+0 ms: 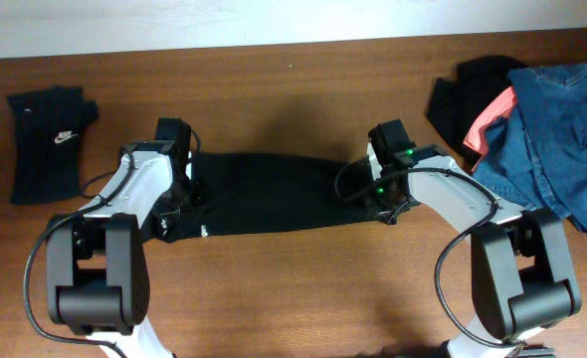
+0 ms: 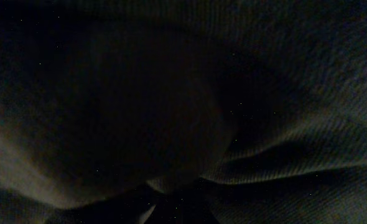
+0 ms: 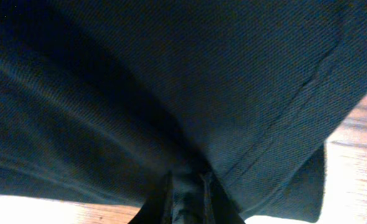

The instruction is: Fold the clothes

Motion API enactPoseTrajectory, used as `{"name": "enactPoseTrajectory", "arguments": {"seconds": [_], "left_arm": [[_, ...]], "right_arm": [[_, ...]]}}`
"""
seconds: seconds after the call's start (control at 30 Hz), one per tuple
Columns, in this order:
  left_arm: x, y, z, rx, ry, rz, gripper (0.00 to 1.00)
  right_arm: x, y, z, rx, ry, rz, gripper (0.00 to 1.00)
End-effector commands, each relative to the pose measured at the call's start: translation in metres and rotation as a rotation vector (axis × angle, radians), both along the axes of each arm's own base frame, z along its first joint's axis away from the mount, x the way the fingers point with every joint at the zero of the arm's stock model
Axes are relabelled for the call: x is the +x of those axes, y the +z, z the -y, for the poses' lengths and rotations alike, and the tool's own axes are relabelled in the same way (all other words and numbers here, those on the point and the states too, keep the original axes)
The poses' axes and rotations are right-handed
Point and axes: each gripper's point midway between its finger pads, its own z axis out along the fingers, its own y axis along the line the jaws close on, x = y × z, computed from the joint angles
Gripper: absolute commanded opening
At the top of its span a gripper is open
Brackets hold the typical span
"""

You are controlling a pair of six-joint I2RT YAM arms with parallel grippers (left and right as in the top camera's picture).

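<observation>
Black shirt (image 3: 171, 74) fills both wrist lenses; left claw (image 2: 174, 206) and right claw (image 3: 186, 186) each clamp it; I should lower both ends level onto the bench (image 1: 274, 89), edges aligned.

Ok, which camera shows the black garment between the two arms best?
The overhead view: the black garment shows, ends partly hidden by the arms, as a long flat strip. Left wrist shows only dark folds up close; right wrist, close-up weave and a seam.
</observation>
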Motion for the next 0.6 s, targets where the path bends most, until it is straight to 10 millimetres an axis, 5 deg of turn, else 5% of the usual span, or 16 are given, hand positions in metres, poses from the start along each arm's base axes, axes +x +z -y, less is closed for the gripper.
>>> {"name": "enactPoseTrajectory", "arguments": {"seconds": [0.0, 0.2, 0.37, 0.47, 0.57], "left_arm": [[0.003, 0.000, 0.003, -0.022, -0.009, 0.005, 0.01], [0.042, 0.068, 0.019, -0.114, -0.021, 0.166, 0.00], [0.057, 0.139, 0.016, -0.104, -0.021, 0.329, 0.04], [0.049, 0.157, 0.008, -0.069, -0.014, 0.350, 0.25], [0.039, 0.157, 0.005, -0.052, -0.010, 0.321, 0.29]], "right_arm": [[0.001, -0.002, 0.008, -0.001, -0.030, -0.004, 0.06], [0.011, 0.022, 0.002, 0.053, -0.030, 0.072, 0.07], [0.018, 0.039, 0.007, 0.040, -0.039, 0.139, 0.22], [0.016, 0.039, -0.005, 0.104, -0.025, 0.123, 0.32], [0.011, 0.044, -0.032, 0.255, 0.005, 0.097, 0.33]]}}
